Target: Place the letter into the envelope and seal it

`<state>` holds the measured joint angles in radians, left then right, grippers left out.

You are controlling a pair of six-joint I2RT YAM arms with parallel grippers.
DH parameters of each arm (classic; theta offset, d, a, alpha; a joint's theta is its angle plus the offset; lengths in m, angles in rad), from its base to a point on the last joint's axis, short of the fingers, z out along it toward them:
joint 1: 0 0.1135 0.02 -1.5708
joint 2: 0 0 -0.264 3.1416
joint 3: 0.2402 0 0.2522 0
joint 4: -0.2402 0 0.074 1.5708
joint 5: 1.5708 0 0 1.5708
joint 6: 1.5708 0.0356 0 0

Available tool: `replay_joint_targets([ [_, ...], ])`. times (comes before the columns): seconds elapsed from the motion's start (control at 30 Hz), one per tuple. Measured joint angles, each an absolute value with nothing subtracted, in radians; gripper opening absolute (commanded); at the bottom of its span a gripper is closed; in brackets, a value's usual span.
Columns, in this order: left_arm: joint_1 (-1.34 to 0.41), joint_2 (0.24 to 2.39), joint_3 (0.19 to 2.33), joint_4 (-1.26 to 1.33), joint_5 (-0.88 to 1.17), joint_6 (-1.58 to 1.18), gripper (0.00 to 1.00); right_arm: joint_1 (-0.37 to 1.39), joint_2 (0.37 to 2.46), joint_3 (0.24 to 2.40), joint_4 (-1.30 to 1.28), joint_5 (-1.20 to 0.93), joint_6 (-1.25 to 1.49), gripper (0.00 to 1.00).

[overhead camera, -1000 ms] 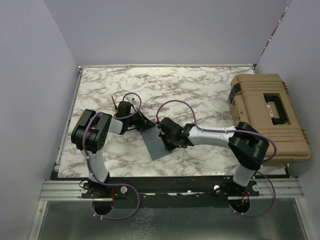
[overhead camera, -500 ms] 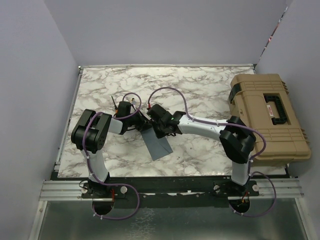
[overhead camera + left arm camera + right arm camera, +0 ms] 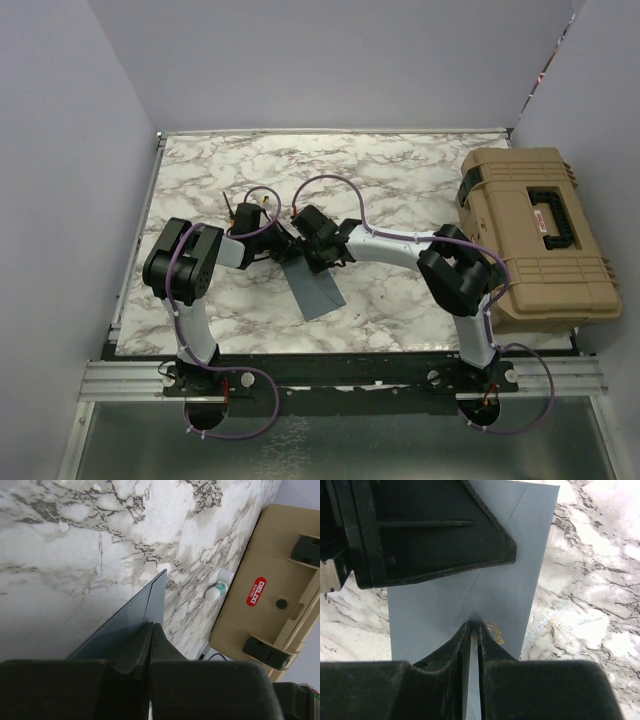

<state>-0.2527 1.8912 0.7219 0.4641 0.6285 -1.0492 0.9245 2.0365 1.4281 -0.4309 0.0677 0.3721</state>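
Note:
The slate grey-blue envelope (image 3: pixel 318 288) lies flat on the marble table, flap side up, with a small gold mark (image 3: pixel 494 630) near the flap's point. My left gripper (image 3: pixel 285 250) is shut, its fingertips (image 3: pixel 150 630) resting on the envelope's (image 3: pixel 135 625) far end. My right gripper (image 3: pixel 308 258) stands right beside it over the same end. In the right wrist view its tips (image 3: pixel 475 625) touch the envelope (image 3: pixel 520 580) at the flap's point, with only a narrow slit between the jaws and nothing in it. The left gripper's black finger (image 3: pixel 445 535) lies just ahead. The letter is not in view.
A tan hard case (image 3: pixel 535 230) sits at the table's right edge. A small white and green cylinder (image 3: pixel 218 587) stands beside the case (image 3: pixel 270 605). Plain walls close in the back and both sides.
My right gripper has moved left and farther along the envelope, from its right middle to its far end beside the left gripper. The left arm and the envelope have stayed put.

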Motion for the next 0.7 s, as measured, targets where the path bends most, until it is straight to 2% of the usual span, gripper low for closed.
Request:
replay_joint_targets([
  [0.43, -0.248, 1.896, 0.717, 0.475, 0.635, -1.069, 0.00, 0.952, 1.982, 1.325, -0.361, 0.056, 0.286, 0.25],
  [0.53, -0.244, 1.897, 0.717, 0.475, 0.639, -1.070, 0.00, 0.960, 1.966, 1.302, -0.362, 0.055, 0.276, 0.23],
  [0.7, -0.243, 1.898, 0.717, 0.475, 0.643, -1.070, 0.00, 0.961, 1.961, 1.293, -0.363, 0.070, 0.278, 0.13],
])
